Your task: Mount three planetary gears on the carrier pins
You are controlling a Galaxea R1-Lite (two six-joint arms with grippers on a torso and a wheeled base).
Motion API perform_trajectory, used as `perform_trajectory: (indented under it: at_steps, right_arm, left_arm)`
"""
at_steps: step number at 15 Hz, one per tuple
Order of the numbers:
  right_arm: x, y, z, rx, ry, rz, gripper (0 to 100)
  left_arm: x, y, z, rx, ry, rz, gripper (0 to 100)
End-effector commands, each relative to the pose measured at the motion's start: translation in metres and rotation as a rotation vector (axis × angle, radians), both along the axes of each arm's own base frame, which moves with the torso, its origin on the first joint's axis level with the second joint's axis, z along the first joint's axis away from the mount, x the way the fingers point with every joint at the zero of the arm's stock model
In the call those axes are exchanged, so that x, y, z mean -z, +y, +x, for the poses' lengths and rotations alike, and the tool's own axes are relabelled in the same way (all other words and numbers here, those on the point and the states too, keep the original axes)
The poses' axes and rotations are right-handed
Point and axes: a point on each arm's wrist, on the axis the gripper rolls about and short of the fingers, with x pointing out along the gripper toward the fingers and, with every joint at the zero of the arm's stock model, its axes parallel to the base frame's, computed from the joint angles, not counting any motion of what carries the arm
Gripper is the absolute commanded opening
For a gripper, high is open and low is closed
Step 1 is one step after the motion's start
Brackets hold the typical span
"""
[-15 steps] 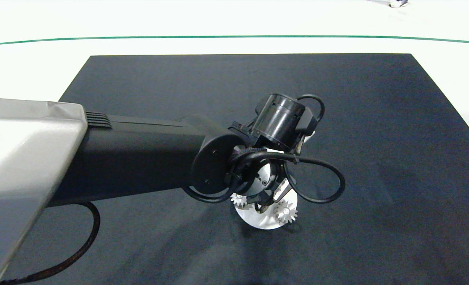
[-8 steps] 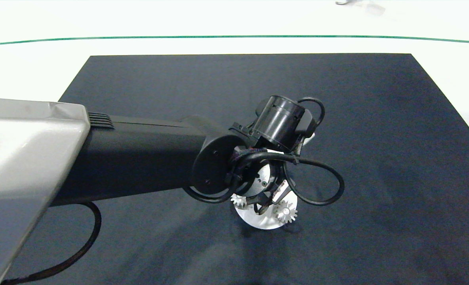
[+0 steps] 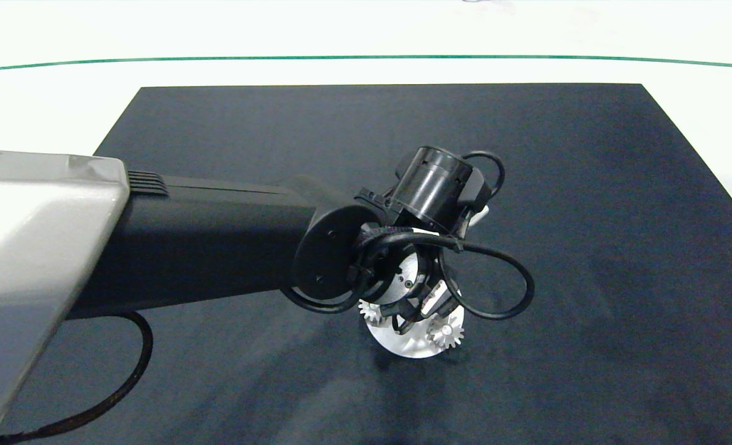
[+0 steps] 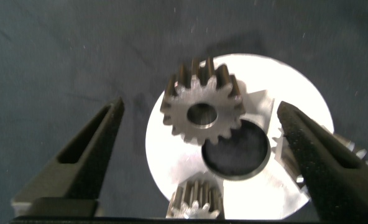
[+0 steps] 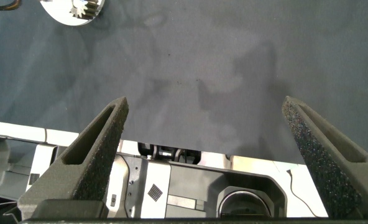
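Dark mat (image 3: 588,216) bears 3 planetary gears (image 4: 201,113) beneath the left tool (image 4: 199,155), spread empty.

Dark navy mat (image 3: 588,185) covers most of the work surface, matte w/ faint lighter smudges & soft shadow patches toward its near edge. Mat's far edge & both far corners visible; right edge runs diagonally toward the near side. Around the mat: white floor or tabletop (image 3: 51,99), bright, evenly lit, can't tell which. Thin green line (image 3: 366,58) runs across the white area beyond the mat's far edge, slightly curved. In the right wrist view the mat's edge meets a white strip (image 5: 16,129), w/ grey equipment past it.
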Motion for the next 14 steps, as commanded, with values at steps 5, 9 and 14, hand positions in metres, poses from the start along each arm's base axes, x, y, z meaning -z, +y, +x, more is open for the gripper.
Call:
perform_trajectory:
  at_steps: [5,9,14]
  right_arm:
    - [0.0,0.0,0.0,0.0,0.002,0.002,100]
    - [0.0,0.0,0.0,0.0,0.001,0.002,100]
    - [0.0,0.0,-0.001,0.001,0.001,0.002,100]
  left_arm:
    - [-0.038,0.034,-0.005,-0.04,-0.014,-0.002,100]
    - [-0.048,0.039,-0.014,-0.037,-0.015,-0.014,100]
    - [-0.04,0.03,-0.013,-0.025,-0.004,-0.005,100]
